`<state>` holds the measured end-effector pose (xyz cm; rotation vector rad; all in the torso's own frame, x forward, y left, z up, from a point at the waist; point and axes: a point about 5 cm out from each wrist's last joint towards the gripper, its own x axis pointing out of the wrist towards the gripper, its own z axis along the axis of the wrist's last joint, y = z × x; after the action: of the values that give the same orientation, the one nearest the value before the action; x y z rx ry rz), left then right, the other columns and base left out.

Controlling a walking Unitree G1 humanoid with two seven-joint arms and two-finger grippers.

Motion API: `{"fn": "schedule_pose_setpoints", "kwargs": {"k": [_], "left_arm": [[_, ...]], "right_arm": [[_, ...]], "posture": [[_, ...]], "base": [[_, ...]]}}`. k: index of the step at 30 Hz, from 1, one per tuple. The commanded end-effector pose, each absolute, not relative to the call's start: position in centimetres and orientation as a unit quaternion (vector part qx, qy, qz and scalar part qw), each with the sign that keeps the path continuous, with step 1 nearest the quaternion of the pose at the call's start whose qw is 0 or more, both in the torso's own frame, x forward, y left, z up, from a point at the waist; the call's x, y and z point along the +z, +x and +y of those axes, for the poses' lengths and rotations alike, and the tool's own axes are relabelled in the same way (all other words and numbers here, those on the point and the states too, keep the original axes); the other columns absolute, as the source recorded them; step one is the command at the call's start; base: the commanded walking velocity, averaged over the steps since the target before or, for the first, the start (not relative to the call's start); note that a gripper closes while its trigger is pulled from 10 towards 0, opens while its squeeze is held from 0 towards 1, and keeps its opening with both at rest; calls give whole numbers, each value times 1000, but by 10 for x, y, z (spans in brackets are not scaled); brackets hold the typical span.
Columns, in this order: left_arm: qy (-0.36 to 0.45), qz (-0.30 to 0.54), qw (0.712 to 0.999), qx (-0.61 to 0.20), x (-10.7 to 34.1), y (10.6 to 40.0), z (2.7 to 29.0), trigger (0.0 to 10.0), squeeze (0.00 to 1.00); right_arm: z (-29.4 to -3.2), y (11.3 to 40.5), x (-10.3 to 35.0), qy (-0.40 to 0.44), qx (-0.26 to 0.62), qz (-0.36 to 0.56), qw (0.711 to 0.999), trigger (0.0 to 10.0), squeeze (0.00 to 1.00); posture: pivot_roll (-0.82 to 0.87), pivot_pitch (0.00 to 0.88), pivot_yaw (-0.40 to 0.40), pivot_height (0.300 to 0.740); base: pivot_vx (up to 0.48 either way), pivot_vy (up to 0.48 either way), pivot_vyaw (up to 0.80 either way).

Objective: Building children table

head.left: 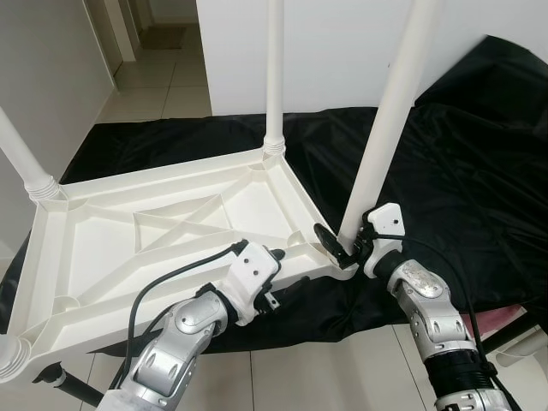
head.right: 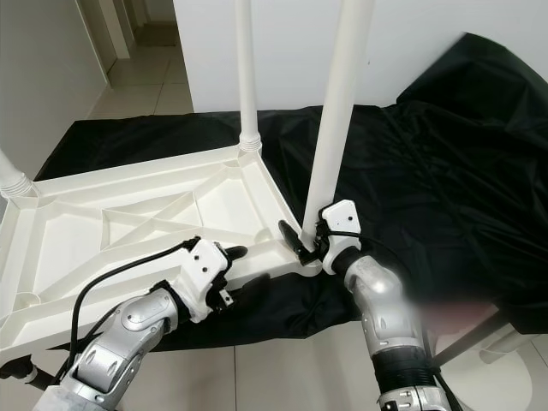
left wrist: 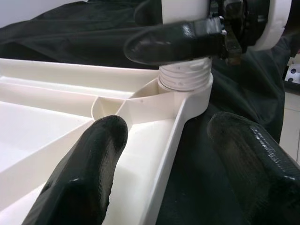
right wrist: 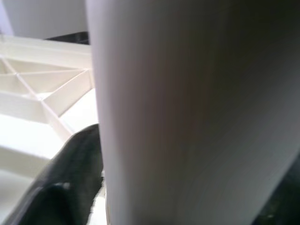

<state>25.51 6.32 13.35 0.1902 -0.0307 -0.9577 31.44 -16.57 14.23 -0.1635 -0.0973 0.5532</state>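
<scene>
Left eye view: the tabletop [head.left: 163, 248] lies upside down on a black cloth [head.left: 462, 171] spread over a table, ribs up, so the leg sockets face upward. Its long axis runs from the near left to the far right. The right end effector [head.left: 347, 248] clasps the base of the leg [head.left: 390, 120] at the near right corner, seemingly to twist it into its socket; that leg leans slightly. Another leg [head.left: 274, 77] rises from the far right corner.

Right eye view: the left end effector [head.right: 244, 265] straddles the near rim, likely steadying the top.

Left wrist view: its fingers [left wrist: 84, 173] are spread either side of the rim; the threaded socket [left wrist: 185, 79] sits ahead.

Right wrist view: the leg looms close, one finger [right wrist: 65, 183] beside it.
</scene>
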Motion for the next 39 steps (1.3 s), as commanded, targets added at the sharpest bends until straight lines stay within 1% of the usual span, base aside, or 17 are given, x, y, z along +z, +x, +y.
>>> {"fn": "schedule_pose_setpoints", "kwargs": {"k": [1, 2, 3, 10, 11, 13, 14, 16, 20, 24, 28, 29, 32, 33, 36, 38, 39], "left_arm": [[103, -21, 892, -439, 135, 260, 67, 10000, 0], [103, -21, 892, -439, 135, 260, 67, 10000, 0], [103, -21, 893, -438, 135, 260, 67, 10000, 0], [104, -20, 891, -441, 135, 258, 67, 10000, 0], [104, -18, 891, -442, 134, 257, 67, 10000, 0], [104, -18, 890, -443, 133, 256, 67, 10000, 0], [104, -17, 891, -442, 133, 257, 68, 10000, 0], [103, -17, 891, -441, 134, 257, 68, 10000, 0], [103, -17, 893, -438, 133, 257, 69, 10000, 0], [103, -17, 893, -438, 133, 256, 69, 10000, 0], [102, -16, 891, -442, 132, 255, 67, 10000, 0], [102, -16, 891, -442, 132, 255, 67, 10000, 0], [102, -16, 891, -443, 132, 256, 66, 10000, 0], [102, -16, 890, -444, 131, 256, 66, 10000, 0], [102, -16, 890, -444, 131, 255, 66, 10000, 0], [103, -16, 890, -444, 131, 256, 66, 10000, 0], [103, -16, 890, -444, 131, 256, 66, 10000, 0]], "right_arm": [[-166, 317, 144, -81, 283, -52, 954, 2941, 0], [-166, 317, 144, -81, 283, -52, 954, 2941, 0], [-167, 318, 143, -84, 286, -52, 953, 0, 0], [-169, 320, 144, -89, 290, -53, 952, 0, 0], [-169, 319, 142, -84, 284, -51, 954, 2392, 0], [-169, 319, 141, -80, 281, -50, 955, 2392, 0], [-168, 317, 139, -72, 276, -47, 957, 10000, 0], [-167, 316, 137, -67, 272, -45, 959, 10000, 0], [-161, 309, 123, -58, 190, -16, 980, 10000, 0], [-160, 308, 121, -44, 157, -11, 987, 10000, 0], [-155, 301, 120, -11, 68, 1, 998, 10000, 0], [-155, 301, 120, -11, 68, 1, 998, 10000, 0], [-148, 295, 120, 7, 21, 7, 1000, 10000, 0], [-140, 291, 119, 21, -13, 13, 1000, 10000, 0], [-137, 289, 119, 23, -25, 13, 999, 10000, 0], [-130, 286, 117, 30, -63, 18, 997, 10000, 0], [-130, 286, 117, 30, -63, 18, 997, 10000, 0]], "posture": [[-45, 6, 30, 740], [-45, 6, 30, 740], [-45, 6, 30, 740], [-46, 8, 33, 740], [-42, 9, 28, 740], [-42, 9, 28, 740], [-41, 7, 23, 740], [-41, 7, 23, 740], [-37, 3, 13, 740], [-40, 0, 13, 740], [-44, 0, 13, 740], [-44, 0, 13, 740], [-45, 0, 13, 740], [-44, 0, 12, 740], [-44, 0, 12, 740], [-37, 0, 8, 740], [-37, 0, 8, 740]], "base": [[0, 0, 0], [0, 0, 0], [0, 0, 0], [0, 0, 0], [0, 0, 0], [0, 0, 0], [0, 0, 0], [0, 0, 0], [0, 0, 0], [0, 0, 0], [0, 0, 0], [0, 0, 0], [0, 0, 0], [0, 0, 0], [0, 0, 0], [0, 0, 0], [0, 0, 0]]}}
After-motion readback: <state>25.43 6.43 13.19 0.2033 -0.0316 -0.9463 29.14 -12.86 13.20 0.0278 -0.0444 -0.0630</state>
